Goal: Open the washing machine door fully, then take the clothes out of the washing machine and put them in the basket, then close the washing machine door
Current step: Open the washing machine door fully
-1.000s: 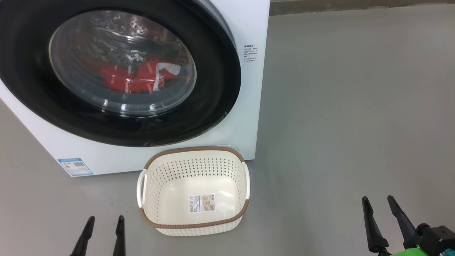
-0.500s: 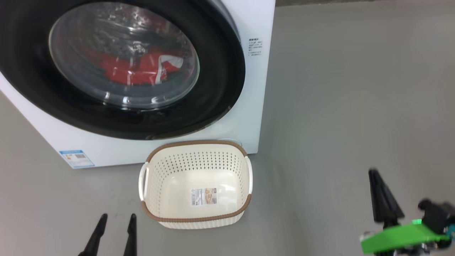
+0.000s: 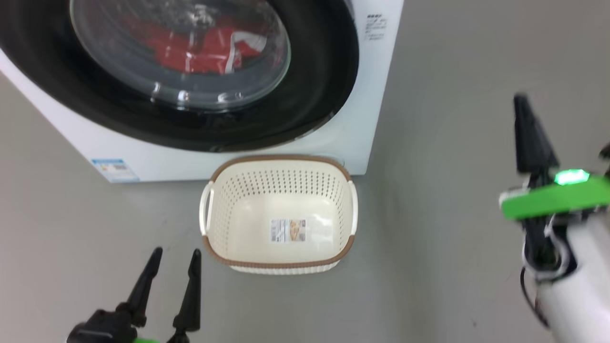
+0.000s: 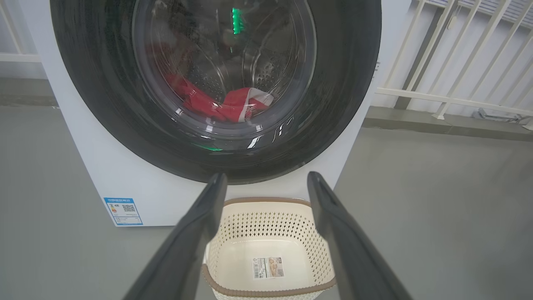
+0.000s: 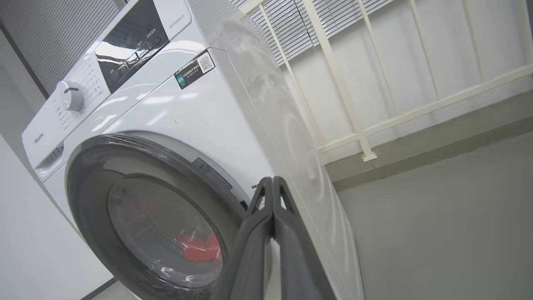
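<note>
The white washing machine [image 3: 369, 119] stands ahead with its door [image 3: 329, 71] closed, a black rim around clear glass. Red clothes [image 3: 200, 45] lie in the drum behind the glass. On the floor in front sits the empty cream basket [image 3: 281, 159]. My left gripper [image 3: 176, 251] is open, low and just left of the basket. In the left wrist view the left gripper [image 4: 266, 176] frames the basket [image 4: 266, 202] below the door [image 4: 345, 83] and the clothes [image 4: 225, 108]. My right gripper [image 3: 522, 102] is shut on nothing, raised at the right. In the right wrist view the right gripper [image 5: 272, 183] points at the door's [image 5: 87, 175] right edge.
Bare grey floor [image 3: 452, 214] spreads to the right of the machine. A white railing [image 4: 449, 100] on a low kerb runs behind it. A blue label sticker [image 3: 114, 170] marks the machine's lower left front. The control panel and dial [image 5: 70, 96] are at the top.
My right gripper has shut and lifted well up on the right side. The head camera has tilted, so machine and basket sit higher in the picture. The left gripper stays open.
</note>
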